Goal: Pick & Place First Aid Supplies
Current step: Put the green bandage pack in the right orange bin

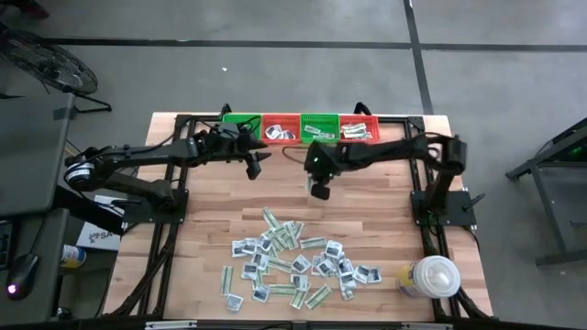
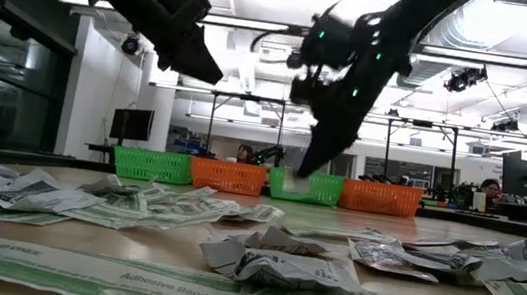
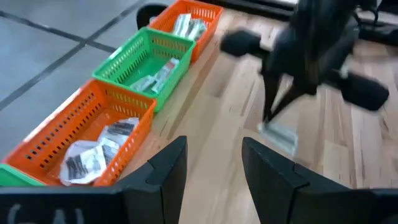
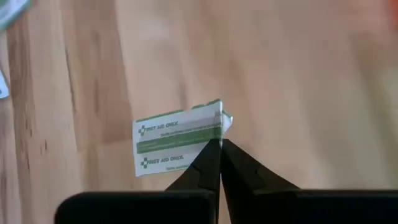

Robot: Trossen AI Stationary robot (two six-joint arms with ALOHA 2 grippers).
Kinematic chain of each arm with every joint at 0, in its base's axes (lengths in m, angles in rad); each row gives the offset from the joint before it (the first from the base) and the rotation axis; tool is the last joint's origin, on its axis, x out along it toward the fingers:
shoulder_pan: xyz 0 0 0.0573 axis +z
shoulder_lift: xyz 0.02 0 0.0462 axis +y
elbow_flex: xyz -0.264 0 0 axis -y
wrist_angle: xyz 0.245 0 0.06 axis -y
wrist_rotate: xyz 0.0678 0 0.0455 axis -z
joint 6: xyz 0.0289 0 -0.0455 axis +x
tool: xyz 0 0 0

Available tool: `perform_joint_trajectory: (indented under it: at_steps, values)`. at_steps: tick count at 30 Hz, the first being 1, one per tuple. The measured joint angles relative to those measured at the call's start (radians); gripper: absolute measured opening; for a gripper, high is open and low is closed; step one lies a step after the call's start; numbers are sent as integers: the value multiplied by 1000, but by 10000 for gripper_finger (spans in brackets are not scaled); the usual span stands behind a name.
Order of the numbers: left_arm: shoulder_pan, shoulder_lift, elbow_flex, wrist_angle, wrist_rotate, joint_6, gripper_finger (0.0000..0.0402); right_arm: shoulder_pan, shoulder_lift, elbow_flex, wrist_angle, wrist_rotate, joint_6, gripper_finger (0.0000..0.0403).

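Note:
The first aid supplies lie in a loose pile (image 1: 293, 266) on the near half of the table: white squares and pale-green strips. Some are in the row of green and red baskets (image 1: 300, 127) at the far edge. My right gripper (image 4: 219, 146) hangs over mid-table (image 1: 318, 190), just near of the baskets, shut on one green-and-white strip packet (image 4: 177, 143). My left gripper (image 3: 213, 165) is open and holds nothing. It hovers left of the right one (image 1: 257, 165), near the baskets, and shows high in the low view (image 2: 186, 42). My right gripper pinches the strip packet at one short end (image 4: 216, 127) between its two fingertips, which come from above and slant down (image 2: 307, 163). The packet sticks out sideways from the tips, lifted clear of the wood.
A big white round lidded container (image 1: 433, 277) stands at the near right corner. In the left wrist view the baskets run orange (image 3: 81, 137), green (image 3: 146, 62), orange (image 3: 186, 22), each with packets inside. Bare wood lies between the pile and the baskets.

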Motion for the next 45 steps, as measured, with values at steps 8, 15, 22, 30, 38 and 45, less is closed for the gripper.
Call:
perform_joint_trajectory:
  at_steps: [8,15,22,30,38,45]
  values:
    - [0,-84,1,0,-20,42,152,-68,-219,2,-105,28,1,1]
    - [0,-149,1,-1,-13,82,152,-127,-432,2,-241,125,73,0]
    - [0,-196,1,-1,-12,125,152,-209,-544,3,-345,226,188,0]
    - [0,-205,0,0,-12,129,152,-311,-517,3,-403,280,365,0]
    - [0,-205,0,0,-13,136,152,-404,-389,3,-434,379,581,0]
    - [0,-205,0,0,-11,137,152,-463,-258,3,-340,357,662,0]
